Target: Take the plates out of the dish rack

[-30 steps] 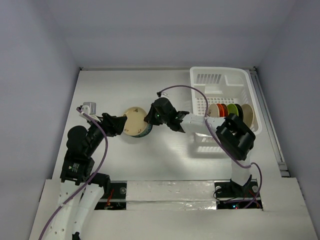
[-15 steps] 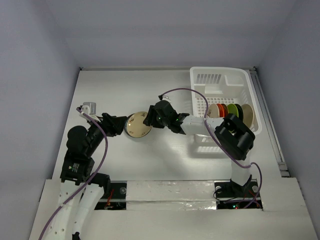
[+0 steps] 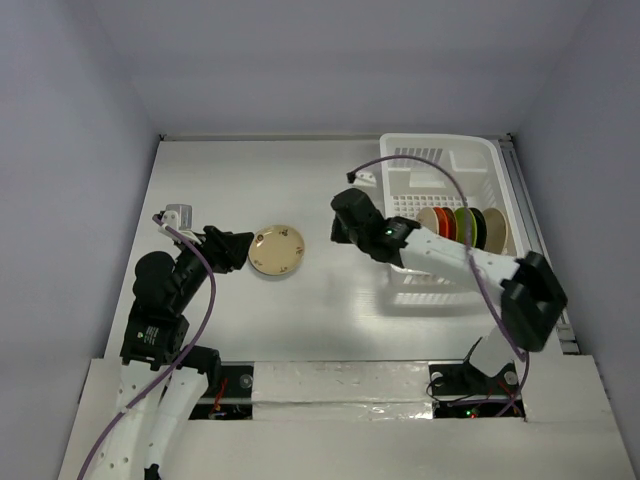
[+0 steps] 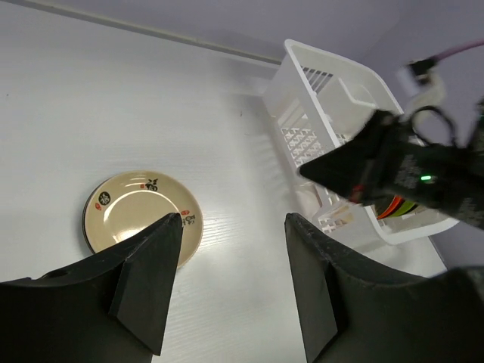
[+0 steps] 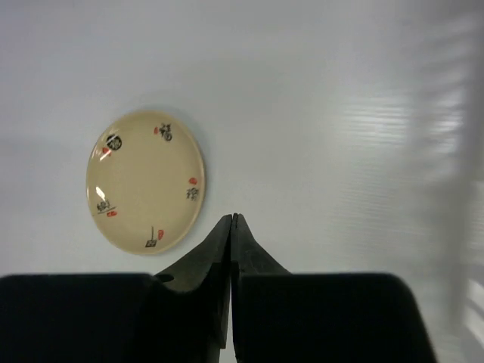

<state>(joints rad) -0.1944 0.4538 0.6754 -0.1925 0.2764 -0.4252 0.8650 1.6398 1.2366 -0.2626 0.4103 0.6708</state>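
Observation:
A cream plate [image 3: 277, 250] with small motifs lies flat on a darker plate on the table left of centre; it also shows in the left wrist view [image 4: 141, 220] and the right wrist view [image 5: 145, 180]. The white dish rack [image 3: 440, 160] stands at the right with several plates [image 3: 462, 224] upright in it: cream, red-orange, lime green, dark and yellow-brown. My left gripper [image 3: 240, 250] is open and empty just left of the cream plate. My right gripper [image 3: 338, 228] is shut and empty, between the cream plate and the rack, apart from both.
The rack [image 4: 325, 91] fills the table's right side up to the back wall. The right arm's cable [image 3: 420, 172] arcs over the rack. A rail [image 3: 535, 240] runs along the table's right edge.
The cream plate, held up by the right gripper before, now lies flat on another plate on the table. The right gripper has let it go, shut and drawn back right toward the rack. The left arm has not moved.

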